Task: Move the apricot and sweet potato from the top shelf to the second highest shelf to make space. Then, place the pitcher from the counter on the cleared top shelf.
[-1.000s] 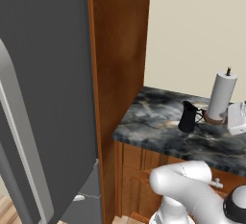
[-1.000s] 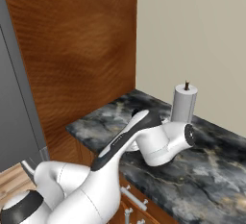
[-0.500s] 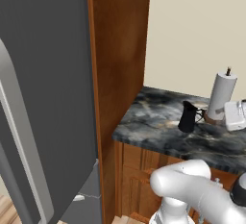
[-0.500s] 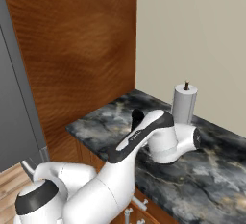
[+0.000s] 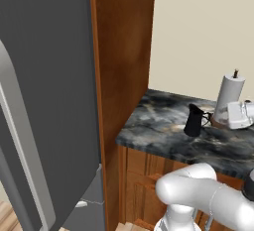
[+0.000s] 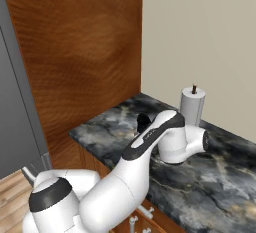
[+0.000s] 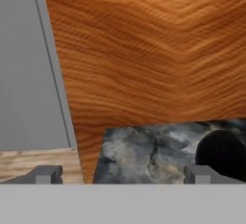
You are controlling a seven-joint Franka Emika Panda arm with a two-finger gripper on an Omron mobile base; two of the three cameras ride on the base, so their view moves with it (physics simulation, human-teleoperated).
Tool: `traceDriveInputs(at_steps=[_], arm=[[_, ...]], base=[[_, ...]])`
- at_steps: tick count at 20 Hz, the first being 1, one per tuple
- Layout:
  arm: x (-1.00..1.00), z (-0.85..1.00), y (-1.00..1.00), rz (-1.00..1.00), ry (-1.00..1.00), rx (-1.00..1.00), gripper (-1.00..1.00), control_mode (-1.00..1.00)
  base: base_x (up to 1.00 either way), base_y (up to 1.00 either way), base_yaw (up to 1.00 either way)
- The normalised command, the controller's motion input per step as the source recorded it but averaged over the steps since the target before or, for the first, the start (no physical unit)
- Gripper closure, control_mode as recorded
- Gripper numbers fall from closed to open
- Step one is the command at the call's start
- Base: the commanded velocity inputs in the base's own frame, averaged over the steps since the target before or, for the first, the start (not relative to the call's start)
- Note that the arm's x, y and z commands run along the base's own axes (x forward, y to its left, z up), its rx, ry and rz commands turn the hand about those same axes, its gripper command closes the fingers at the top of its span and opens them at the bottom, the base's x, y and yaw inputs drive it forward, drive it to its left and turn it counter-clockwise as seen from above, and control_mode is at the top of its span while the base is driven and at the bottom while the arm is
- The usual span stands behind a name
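The black pitcher (image 5: 195, 121) stands upright on the dark marbled counter (image 5: 158, 126), its handle toward the paper towel roll. In the right base view my forearm covers most of the pitcher (image 6: 143, 122). The hand's white body (image 5: 240, 115) hovers just right of it, over the counter. In the hand view my gripper (image 7: 123, 175) is open with nothing between its fingertips (image 7: 48, 174), and the pitcher (image 7: 223, 153) shows as a dark round shape at the right, just outside the right tip. The apricot, the sweet potato and both shelves are out of view.
A white paper towel roll (image 5: 230, 96) stands on the counter right behind the hand, near the wall. A tall wooden panel (image 5: 121, 61) rises at the counter's left end, with the grey fridge front (image 5: 44, 101) beyond it. Wooden cabinets sit below the counter.
The arm has swung and the hand has drifted a little leftward toward the pitcher. The pitcher has not moved, and the jaws stay wide.
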Motion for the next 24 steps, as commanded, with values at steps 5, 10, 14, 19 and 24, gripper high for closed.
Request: traceDriveInputs(at_steps=[5, 10, 14, 19, 24], arm=[[0.24, 0.00, 0.00, -0.05, 0.00, 0.00, -1.00, -1.00], [0.17, 0.00, 0.00, -0.08, 0.00, 0.00, -1.00, -1.00], [0.12, -0.03, -0.02, -0.06, 0.00, 0.00, -1.00, -1.00], [0.10, -0.13, 0.00, -0.04, 0.00, 0.00, -1.00, -1.00], [0.10, -0.22, -0.02, -0.01, 0.00, 0.00, -1.00, -1.00]], base=[[0.00, 0.00, 0.00], [0.00, 0.00, 0.00], [0.00, 0.00, 0.00], [0.00, 0.00, 0.00], [0.00, 0.00, 0.00]])
